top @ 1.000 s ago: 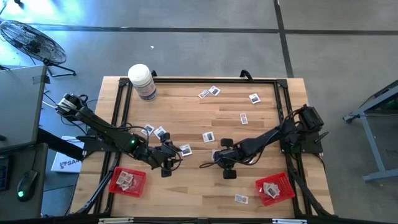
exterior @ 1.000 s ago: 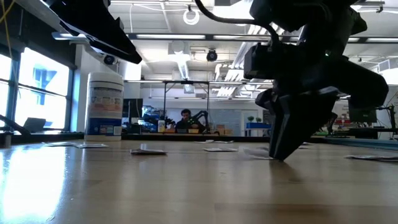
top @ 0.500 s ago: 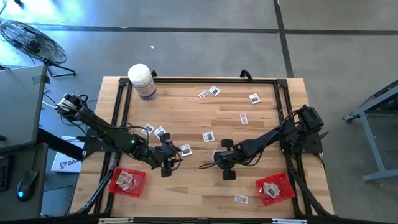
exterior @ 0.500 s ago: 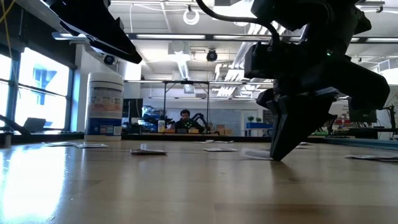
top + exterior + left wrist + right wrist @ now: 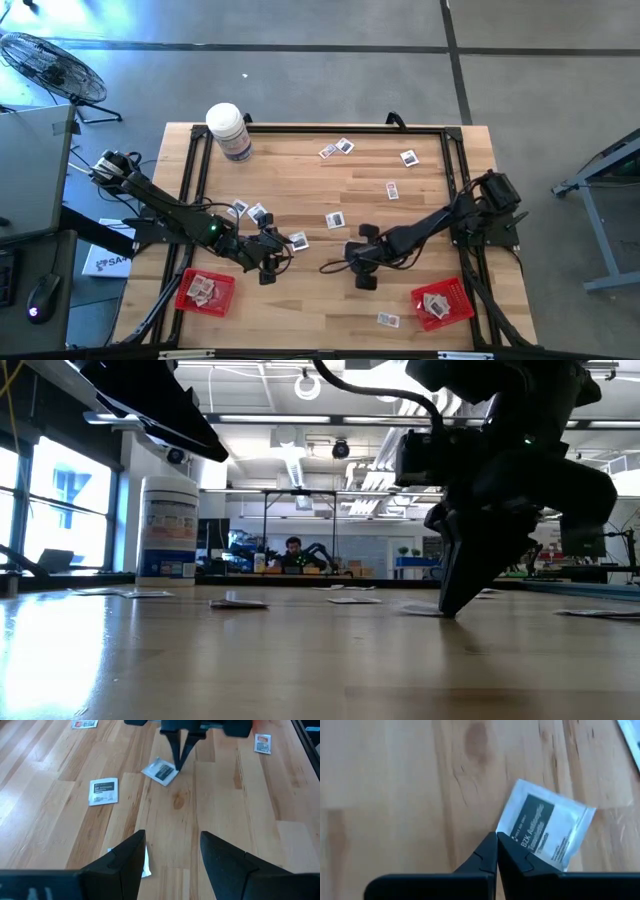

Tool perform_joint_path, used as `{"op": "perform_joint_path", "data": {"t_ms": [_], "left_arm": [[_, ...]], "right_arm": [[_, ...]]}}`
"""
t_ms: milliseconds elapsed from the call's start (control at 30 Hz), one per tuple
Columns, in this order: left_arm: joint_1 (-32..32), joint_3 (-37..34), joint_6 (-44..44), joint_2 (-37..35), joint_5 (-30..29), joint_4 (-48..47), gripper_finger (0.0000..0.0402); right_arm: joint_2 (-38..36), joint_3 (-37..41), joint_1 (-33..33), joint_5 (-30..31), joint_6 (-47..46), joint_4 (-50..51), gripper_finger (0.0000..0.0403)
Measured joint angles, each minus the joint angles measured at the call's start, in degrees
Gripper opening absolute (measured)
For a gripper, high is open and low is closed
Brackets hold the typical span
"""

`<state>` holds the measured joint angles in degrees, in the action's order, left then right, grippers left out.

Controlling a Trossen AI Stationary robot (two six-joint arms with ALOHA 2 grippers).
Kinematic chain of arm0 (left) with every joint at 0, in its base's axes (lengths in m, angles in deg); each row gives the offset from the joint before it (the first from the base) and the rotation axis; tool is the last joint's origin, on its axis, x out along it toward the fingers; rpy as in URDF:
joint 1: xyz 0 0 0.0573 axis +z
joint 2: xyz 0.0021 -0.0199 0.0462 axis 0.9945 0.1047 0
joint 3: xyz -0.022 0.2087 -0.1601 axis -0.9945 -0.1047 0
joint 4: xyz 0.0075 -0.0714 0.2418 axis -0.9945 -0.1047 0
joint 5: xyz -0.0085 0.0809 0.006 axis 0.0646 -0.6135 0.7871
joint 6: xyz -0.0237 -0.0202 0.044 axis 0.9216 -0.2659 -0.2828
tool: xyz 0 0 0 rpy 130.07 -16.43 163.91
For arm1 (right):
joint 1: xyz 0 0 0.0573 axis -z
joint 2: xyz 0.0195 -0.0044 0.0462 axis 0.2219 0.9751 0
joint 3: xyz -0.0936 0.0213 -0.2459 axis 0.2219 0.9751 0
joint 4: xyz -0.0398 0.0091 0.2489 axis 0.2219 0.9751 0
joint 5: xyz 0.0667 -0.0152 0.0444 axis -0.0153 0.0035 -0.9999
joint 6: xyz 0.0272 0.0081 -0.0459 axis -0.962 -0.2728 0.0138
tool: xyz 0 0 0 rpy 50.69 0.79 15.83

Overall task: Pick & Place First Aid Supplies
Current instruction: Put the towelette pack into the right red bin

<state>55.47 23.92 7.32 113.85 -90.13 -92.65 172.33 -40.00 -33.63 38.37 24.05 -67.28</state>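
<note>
Small white packets lie flat over the wooden table [image 5: 300, 180], for instance one [image 5: 335, 220] at the middle and several [image 5: 250, 212] near my left arm. My right gripper [image 5: 350, 258] stands fingers-down at the table's middle, shut on one packet [image 5: 545, 832], which also shows in the left wrist view [image 5: 160, 770]. My left gripper [image 5: 172, 855] is open and empty well above the table, left of the right gripper [image 5: 180, 755]. One packet [image 5: 145, 862] lies partly hidden beside its finger. My right gripper pinches the packet's corner [image 5: 501, 834] between its two fingertips [image 5: 447, 608]. The fingers come from above, pointing down at the table. The packet is tilted, with its far part [image 5: 156, 774] on the wood.
A large white bottle [image 5: 228, 130] stands at the far left. A red tray [image 5: 205, 290] holding packets sits at the near left, and another [image 5: 440, 302] at the near right. A black frame [image 5: 455, 190] runs along the table's edges. A person shows in the room behind [image 5: 292, 550].
My right gripper has gone a little toward the table's right edge with its fingertips at the table, and the packet has slid a little along with it.
</note>
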Motion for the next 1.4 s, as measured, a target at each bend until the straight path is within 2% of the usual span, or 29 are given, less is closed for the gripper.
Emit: {"op": "perform_joint_path", "data": {"t_ms": [133,600,1100,1400], "left_arm": [[0.0,0.0,0.0,0.0,0.0,0.0,0.0186],[0.0,0.0,0.0,0.0,0.0,0.0,0.0186],[0.0,0.0,0.0,0.0,0.0,0.0,0.0186],[0.0,0.0,0.0,0.0,0.0,0.0,0.0186]], "right_arm": [[-0.8,-1.1,-1.4,-1.4,-2.4,0.8,0.0001],[-5.9,-2.4,-4.1,-0.9,-11.0,2.8,0.0],[-8.2,-2.4,-4.4,-0.3,-11.8,3.6,0.0],[-8.4,-2.4,-5.5,-2.6,-14.3,5.3,0.0]]}}
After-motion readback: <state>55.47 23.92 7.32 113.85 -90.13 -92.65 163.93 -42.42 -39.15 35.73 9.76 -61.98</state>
